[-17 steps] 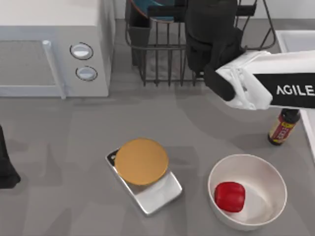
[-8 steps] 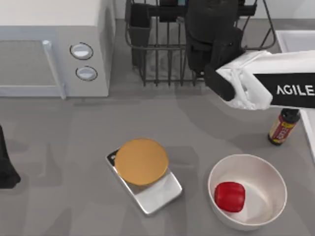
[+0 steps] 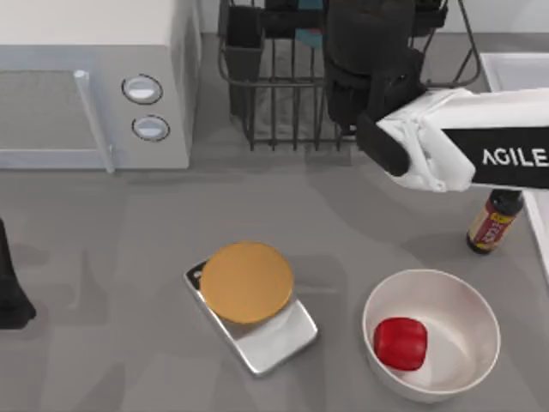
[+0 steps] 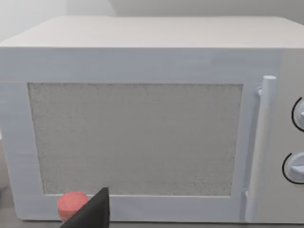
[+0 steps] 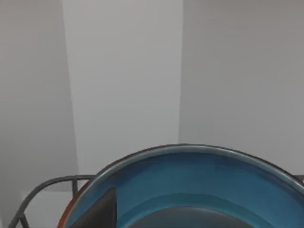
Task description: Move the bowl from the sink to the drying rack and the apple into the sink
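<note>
1. The right gripper (image 3: 364, 26) is over the drying rack (image 3: 274, 94), at the far side of the table. Its wrist view has the teal-blue bowl (image 5: 190, 190) right up against it, a thin orange-red edge showing low on one side and a rack wire (image 5: 42, 190) curving just beside. I cannot tell whether the fingers are closed on the bowl or how wide they stand.
2. From the top view a sliver of teal (image 3: 307, 7) sits among the upright bars beside the gripper, so the bowl appears to be at the rack; whether it is set down and released is unclear. That half looks nearly done.
3. The apple (image 3: 401, 342) lies well nearer the front edge, inside a white bowl (image 3: 455, 300), untouched. The sink (image 3: 515, 73) is off to the gripper's right. That half is not yet begun.
4. The left gripper (image 3: 10, 292) is parked at the left edge, facing a white microwave (image 4: 142, 118).
5. Writing: "AGILE" (image 3: 513, 157) on the right arm; the label on the small dark bottle (image 3: 492, 221) is unreadable.
</note>
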You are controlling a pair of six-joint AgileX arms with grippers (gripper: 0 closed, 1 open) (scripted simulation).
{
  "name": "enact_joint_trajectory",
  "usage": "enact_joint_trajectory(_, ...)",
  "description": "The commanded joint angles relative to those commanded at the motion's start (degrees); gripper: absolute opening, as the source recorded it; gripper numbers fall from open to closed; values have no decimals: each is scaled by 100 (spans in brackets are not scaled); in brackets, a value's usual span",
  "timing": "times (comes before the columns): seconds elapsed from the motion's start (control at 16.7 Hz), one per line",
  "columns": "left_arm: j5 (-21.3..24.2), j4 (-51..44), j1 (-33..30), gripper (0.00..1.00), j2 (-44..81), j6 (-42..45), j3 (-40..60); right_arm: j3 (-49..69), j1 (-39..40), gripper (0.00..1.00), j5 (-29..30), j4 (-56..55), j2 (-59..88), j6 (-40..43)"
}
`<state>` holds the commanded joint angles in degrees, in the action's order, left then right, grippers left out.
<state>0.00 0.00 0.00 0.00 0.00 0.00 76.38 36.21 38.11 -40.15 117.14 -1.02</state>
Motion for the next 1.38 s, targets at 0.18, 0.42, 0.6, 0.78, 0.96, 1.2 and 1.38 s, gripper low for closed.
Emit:
enact_joint_trajectory(0.18, 0, 0, 0, 100, 0, 0, 0, -42, -5, 100, -22, 35, -57, -10)
enact_joint_trajectory(0.42, 0, 0, 0, 100, 0, 0, 0, -595, -310, 100, -265, 448, -872, -107)
enact_joint_trajectory(0.6, 0, 0, 0, 100, 0, 0, 0, -1322, -742, 100, -561, 962, -2058, -193)
enact_joint_trajectory(0.78, 0, 0, 0, 100, 0, 0, 0, -2260, -1286, 100, -947, 1569, -3596, -253)
enact_joint_trajectory(0.96, 0, 0, 0, 100, 0, 0, 0, -3351, -1865, 100, -1432, 2201, -5364, -274)
enact_joint_trajectory(1.2, 0, 0, 0, 100, 0, 0, 0, -4886, -2584, 100, -2193, 2975, -7831, -222)
enact_joint_trajectory(1.38, 0, 0, 0, 100, 0, 0, 0, -5965, -3029, 100, -2788, 3439, -9516, -123)
